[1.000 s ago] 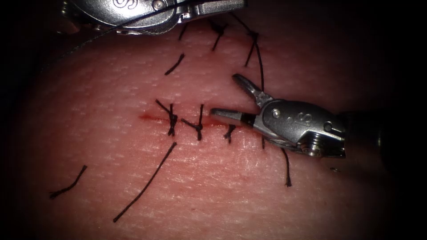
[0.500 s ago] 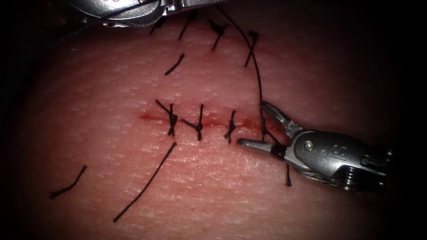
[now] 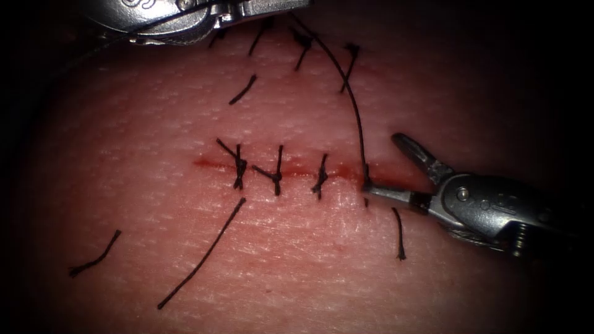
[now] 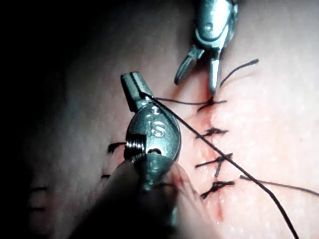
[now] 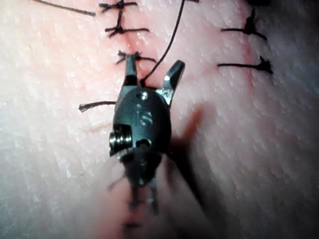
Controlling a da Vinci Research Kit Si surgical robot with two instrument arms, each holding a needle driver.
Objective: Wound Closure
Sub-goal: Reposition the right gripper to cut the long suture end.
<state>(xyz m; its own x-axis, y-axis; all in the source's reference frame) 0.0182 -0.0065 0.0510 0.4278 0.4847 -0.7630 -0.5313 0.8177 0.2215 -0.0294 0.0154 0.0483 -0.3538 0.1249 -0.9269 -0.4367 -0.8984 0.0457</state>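
The pale pink, pebbled slab of pork-belly tissue (image 3: 278,260) looks soft and yielding, with its red-stained horizontal cut (image 3: 216,164) crossed by three knotted black stitches. The thin black thread (image 3: 352,99), light, limp and probably slippery, is best taken a little above the cut at its right end, where it arcs up to the left silver needle driver (image 3: 272,7), whose jaws are clamped on it. The right silver needle driver (image 3: 383,164) stands with jaws spread apart, holding nothing, the lower tip touching the thread's base.

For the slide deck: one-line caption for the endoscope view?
Right tool, jaws open, at the thread held slack by the left tool over the stitched cut.
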